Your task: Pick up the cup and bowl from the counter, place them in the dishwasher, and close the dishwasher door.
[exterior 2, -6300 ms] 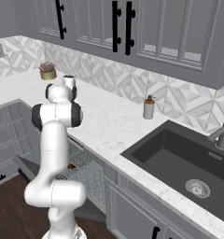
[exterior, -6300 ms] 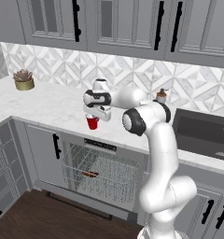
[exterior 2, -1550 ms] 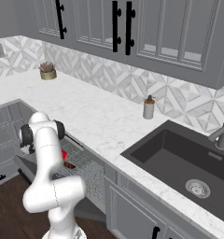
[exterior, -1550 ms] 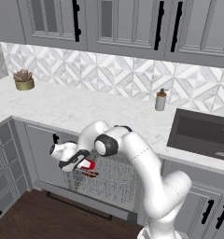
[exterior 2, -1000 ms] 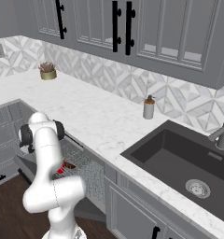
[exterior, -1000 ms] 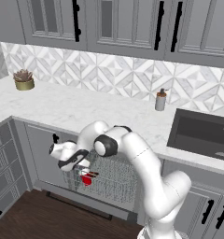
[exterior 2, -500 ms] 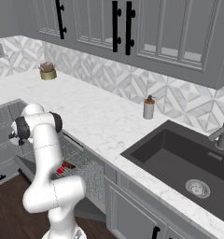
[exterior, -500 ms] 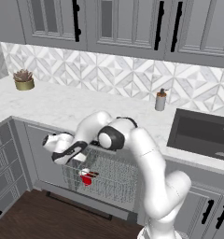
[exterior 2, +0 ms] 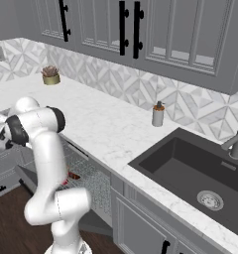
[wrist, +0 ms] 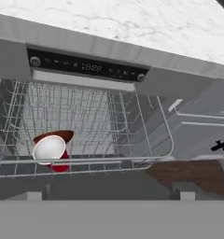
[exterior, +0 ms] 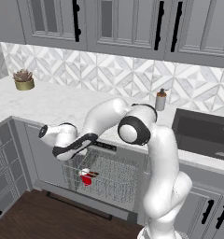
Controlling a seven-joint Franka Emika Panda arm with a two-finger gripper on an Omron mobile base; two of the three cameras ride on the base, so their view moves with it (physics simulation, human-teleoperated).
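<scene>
The red cup (wrist: 51,150) lies on its side in the dishwasher's pulled-out grey wire rack (wrist: 146,140), white inside facing the hand camera. Just behind it, touching, sits the dark reddish-brown bowl (wrist: 60,136). From the left base view the cup (exterior: 87,177) shows as a red spot in the rack (exterior: 114,175). My gripper (exterior: 45,132) hangs up and to the left of the rack, open, nothing between its fingers. The dishwasher door (exterior: 97,212) lies folded down under the rack. The dark control strip (wrist: 86,68) sits just under the white marble counter (wrist: 132,21).
A grey soap dispenser (exterior: 160,100) stands on the counter near the dark sink (exterior 2: 190,163). A small potted plant (exterior: 24,80) sits far left by the wall. Grey lower cabinets (exterior: 2,163) flank the dishwasher on the left, above a dark wood floor (exterior: 34,219).
The gripper has let go of the cup in the rack, opened, and pulled up and left away from it. The cup stays lying in the rack.
</scene>
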